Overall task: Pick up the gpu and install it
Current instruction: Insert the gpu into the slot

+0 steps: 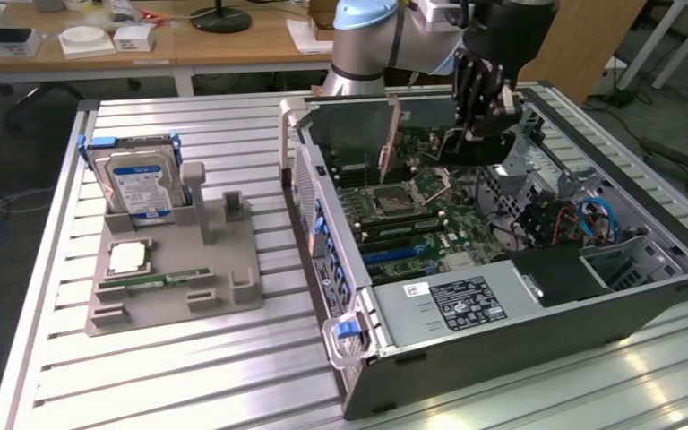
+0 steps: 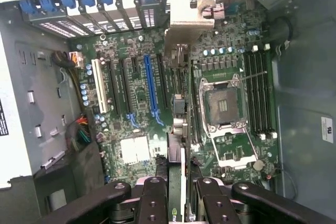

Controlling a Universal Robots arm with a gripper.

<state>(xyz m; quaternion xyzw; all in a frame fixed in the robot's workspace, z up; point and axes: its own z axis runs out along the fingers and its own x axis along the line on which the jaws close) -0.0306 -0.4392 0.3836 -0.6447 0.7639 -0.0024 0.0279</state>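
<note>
The gpu [image 2: 179, 106] hangs edge-on over the motherboard [image 2: 136, 93] inside the open computer case [image 1: 536, 349]. Its silvery end bracket [image 2: 191, 15] points at the case's rear slot openings with blue clips [image 2: 84, 1]. My gripper [image 2: 176, 184] is shut on the card's other end, one black finger [image 2: 152, 195] on each side. The card lines up between the long blue slot [image 2: 149, 85] and the CPU socket [image 2: 223, 103]. In the exterior view my gripper [image 1: 478, 125] reaches down into the case's far end, holding the gpu [image 1: 425, 116] above the board.
On the exterior view's left, a grey holder tray [image 1: 219, 296] carries a silver hard drive [image 1: 136, 179], a CPU chip [image 1: 126, 258] and a green memory stick [image 1: 153, 279]. The power supply [image 1: 464, 303] fills the case's near end. Cables [image 1: 583, 219] lie by the drive bays.
</note>
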